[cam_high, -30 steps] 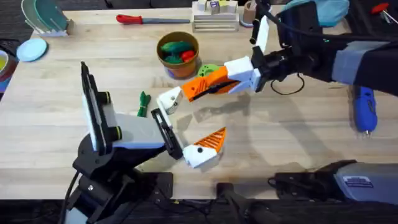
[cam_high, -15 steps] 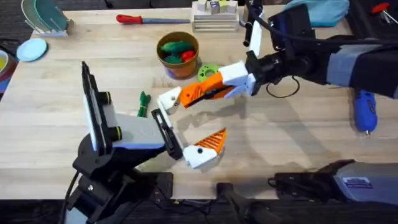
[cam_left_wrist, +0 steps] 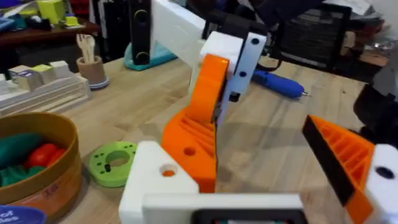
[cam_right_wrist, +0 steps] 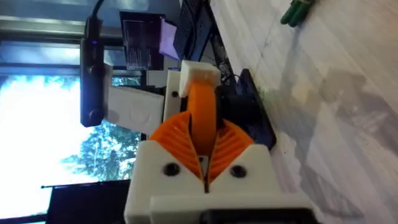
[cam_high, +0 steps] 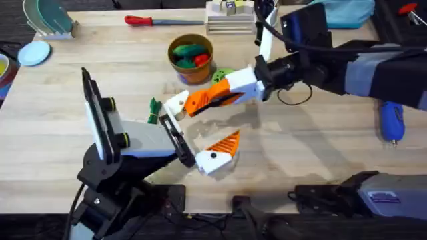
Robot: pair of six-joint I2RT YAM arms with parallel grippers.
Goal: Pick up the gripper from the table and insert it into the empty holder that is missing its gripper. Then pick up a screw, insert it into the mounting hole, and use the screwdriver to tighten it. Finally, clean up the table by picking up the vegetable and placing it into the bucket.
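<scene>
**Inspector A:** Working left to right, what is the exposure?

**Inspector B:** The vegetable (cam_high: 154, 110) lies on the worktop (cam_high: 53, 120) just beside the left arm's fingers. A wide correction there could knock it away. The left hand (cam_high: 203, 123) stands wide open. One finger carries its orange pad, and the other is the empty holder (cam_high: 175, 103).

**Inspector A:** Principal risk?

**Inspector B:** Misalignment. In my judgement, if the gripper (cam_high: 191, 104) meets the holder skewed, it could jam or twist in the grasp. It could also drop onto the worktop once released. Pressing hard could also push the left finger aside.

**Inspector A:** Where does the gripper sit relative to the hands?

**Inspector B:** The right hand (cam_high: 217, 95) is clamped on it. In the right wrist view both pads pinch the gripper (cam_right_wrist: 202, 115) between them. In the left wrist view it touches the holder (cam_left_wrist: 155, 183), and orange shows through the mounting hole. I cannot tell whether it is fully seated.

**Inspector A:** Further right?

**Inspector B:** The bucket (cam_high: 191, 59) stands behind the joint. The screwdriver (cam_high: 391, 121) lies well apart at the right edge.
</scene>
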